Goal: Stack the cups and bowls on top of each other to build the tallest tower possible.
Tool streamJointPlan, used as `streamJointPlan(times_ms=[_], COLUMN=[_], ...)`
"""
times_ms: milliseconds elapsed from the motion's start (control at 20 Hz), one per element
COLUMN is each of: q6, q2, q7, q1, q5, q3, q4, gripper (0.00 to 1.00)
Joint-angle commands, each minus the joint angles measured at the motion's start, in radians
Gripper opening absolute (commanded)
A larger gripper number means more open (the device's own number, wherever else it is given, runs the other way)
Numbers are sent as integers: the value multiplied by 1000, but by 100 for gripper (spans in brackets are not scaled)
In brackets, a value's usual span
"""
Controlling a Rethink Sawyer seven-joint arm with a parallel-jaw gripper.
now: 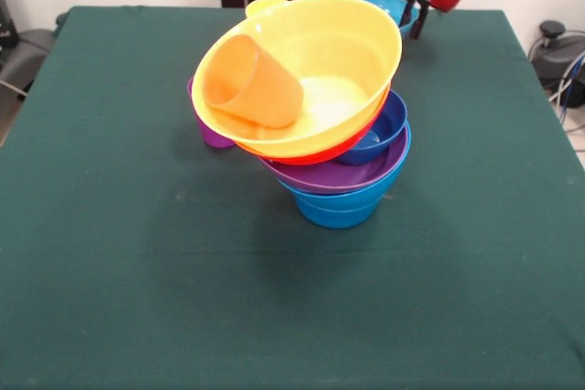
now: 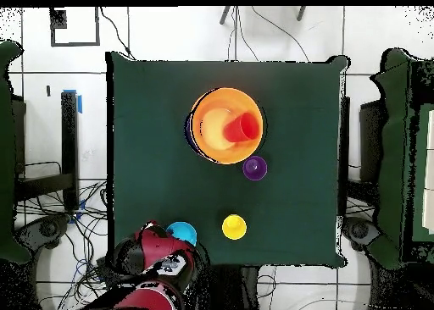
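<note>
Tower (image 1: 340,148) stands mid-worktop, leaning, with the orange cup (image 1: 253,81) lying on its side in the top yellow bowl (image 1: 352,52). Purple cup (image 2: 254,168) and yellow cup (image 2: 234,227) stand loose nearby. Gripper (image 1: 416,17) hangs at the cyan bowl (image 2: 181,233); fingers' opening cannot be told, so a lift there looks next, then a gentle placement.

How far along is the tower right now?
Done: the tower of bowls leans, with the large yellow bowl on top and the orange cup lying in it. In hand: the hand is at the cyan bowl. Left: purple cup, yellow cup.

Red arm (image 2: 153,277) drawn back — pincer (image 1: 416,20) low
</note>
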Motion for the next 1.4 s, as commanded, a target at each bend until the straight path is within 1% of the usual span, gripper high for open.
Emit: streamJointPlan(times_ms=[50,450,550,750,850,950,1200,1400], q6=[-23,-19,-3,109,84,101,256,359], q2=[42,43,21,-112,-158,-195,-311,-391], q7=[207,206,209,205,206,200,180,161], q1=[-1,-6,2,42,26,10,22,13], q5=[71,74,80,109,104,102,116,110], q3=[98,104,102,60,80,97,68,60], q4=[-12,-11,-3,21,32,43,35,30], gripper=[0,0,0,0,0,0,0,0])
